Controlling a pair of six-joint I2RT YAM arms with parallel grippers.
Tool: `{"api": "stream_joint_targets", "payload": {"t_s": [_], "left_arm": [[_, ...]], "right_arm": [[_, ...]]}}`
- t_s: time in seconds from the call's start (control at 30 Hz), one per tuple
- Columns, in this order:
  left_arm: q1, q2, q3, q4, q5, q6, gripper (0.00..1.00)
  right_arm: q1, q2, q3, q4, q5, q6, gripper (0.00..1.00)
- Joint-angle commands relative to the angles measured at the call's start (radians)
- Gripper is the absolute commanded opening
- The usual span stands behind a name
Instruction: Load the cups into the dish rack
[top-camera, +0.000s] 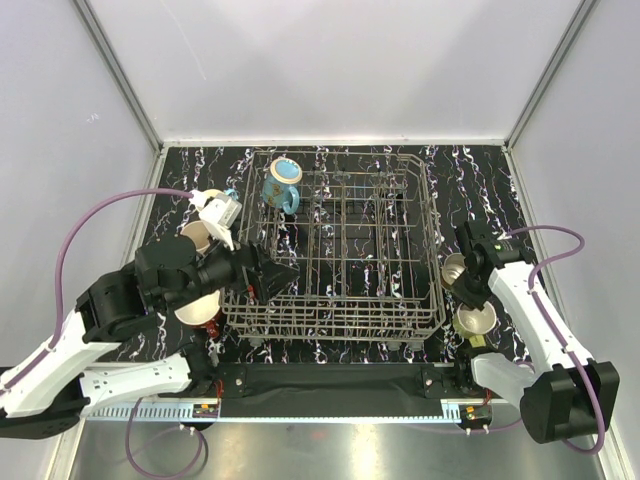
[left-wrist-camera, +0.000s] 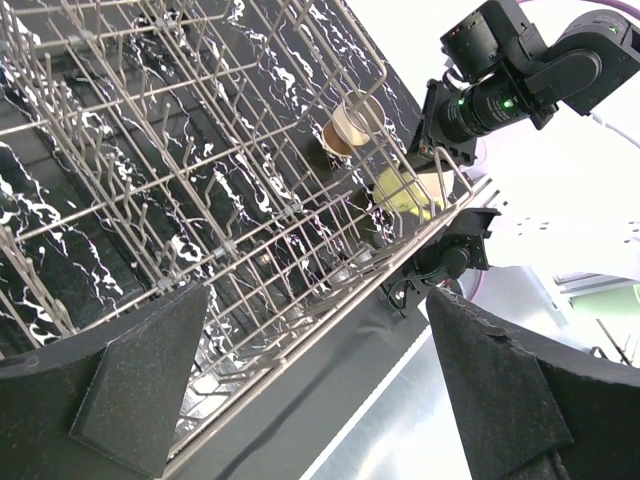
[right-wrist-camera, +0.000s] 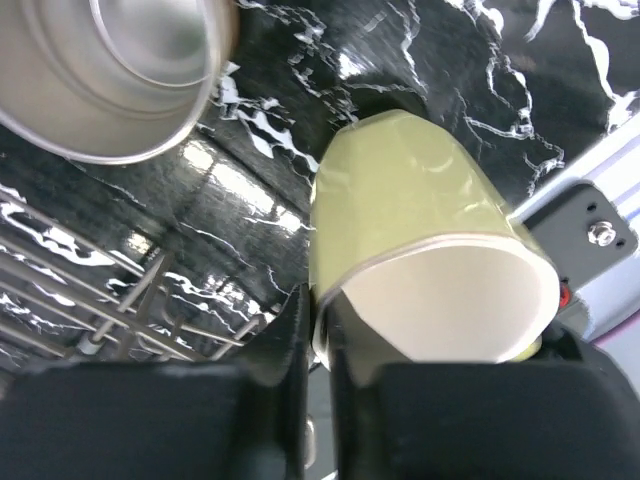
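Grip on yellow-green mug (right-wrist-camera: 410, 200) rim by right gripper (right-wrist-camera: 320, 350), pinched tight, on table just right of dish rack (top-camera: 330, 315), steel tumbler (right-wrist-camera: 100, 70) beside. Left gripper (left-wrist-camera: 320, 370) spread wide at rack's near-left edge. Light blue mug (top-camera: 283, 183) inside rack — far-left corner.

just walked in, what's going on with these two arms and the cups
Two arms are loading cups into the dish rack; so far only a light blue mug sits in it, far left corner. The right hand looks closed on the rim of the yellow-green mug, right of the rack beside the steel tumbler. The left hand is open and empty at the rack's near left edge.
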Motion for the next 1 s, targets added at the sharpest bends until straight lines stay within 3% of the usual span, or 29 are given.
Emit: {"api": "stream_joint_targets", "payload": {"t_s": [0.0,0.1,0.27,0.43,0.63,0.7,0.77,0.97], "left_arm": [[-0.002,0.005,0.036,0.047,0.023,0.044,0.99],[-0.002,0.008,0.025,0.062,0.038,0.044,0.99],[-0.002,0.029,0.016,0.085,0.064,0.033,0.99],[0.0,0.043,0.012,0.106,0.076,0.03,0.99],[0.0,0.064,0.008,0.157,0.098,0.042,0.99],[0.0,0.071,0.001,0.172,0.1,0.048,0.99],[0.0,0.072,-0.014,0.221,0.127,0.055,0.99],[0.0,0.089,-0.073,0.453,0.259,0.035,0.99]], "right_arm": [[0.001,0.002,0.018,-0.089,0.063,0.04,0.09],[0.001,0.002,0.064,-0.143,0.062,0.049,0.0],[0.001,-0.008,0.214,-0.227,0.091,0.005,0.0],[0.001,0.005,0.485,-0.309,0.123,-0.037,0.0],[0.001,0.075,0.861,-0.323,0.04,-0.122,0.0],[0.0,0.12,1.027,-0.335,-0.016,-0.15,0.0],[0.0,0.127,1.128,-0.265,-0.166,-0.22,0.0],[0.001,0.055,1.035,0.028,-0.558,-0.134,0.0]]}}
